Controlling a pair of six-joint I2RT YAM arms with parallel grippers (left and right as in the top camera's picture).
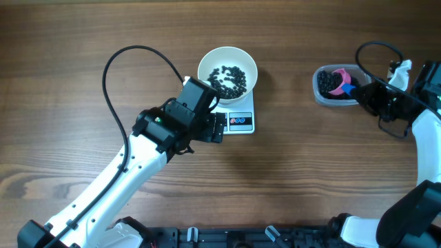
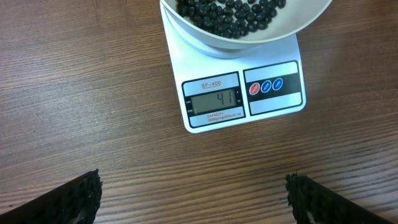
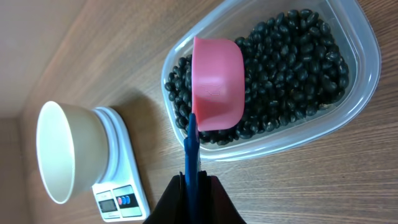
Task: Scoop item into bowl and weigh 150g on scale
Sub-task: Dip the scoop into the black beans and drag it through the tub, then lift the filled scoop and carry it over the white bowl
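Note:
The white bowl (image 1: 204, 65) stands on the scale (image 1: 241, 122) with a layer of black beans (image 1: 229, 79) in it. My left gripper (image 1: 219, 128) hovers at the scale's front edge, open and holding nothing. In the left wrist view its fingers (image 2: 81, 199) stand wide apart over bare wood, below the scale (image 2: 273, 106) and bowl (image 2: 305, 22). My right gripper (image 3: 194, 186) is shut on the blue handle (image 3: 191, 146) of a pink scoop (image 3: 217, 84). The scoop's cup rests among the beans (image 3: 292, 68) in the clear tub (image 3: 364, 81).
The clear tub (image 1: 318, 93) sits at the far right of the wooden table, with the right arm (image 1: 393, 103) beside it. A black cable (image 1: 114, 62) loops left of the bowl. In the right wrist view the bowl (image 3: 68, 149) and scale (image 3: 127, 168) stand to the left.

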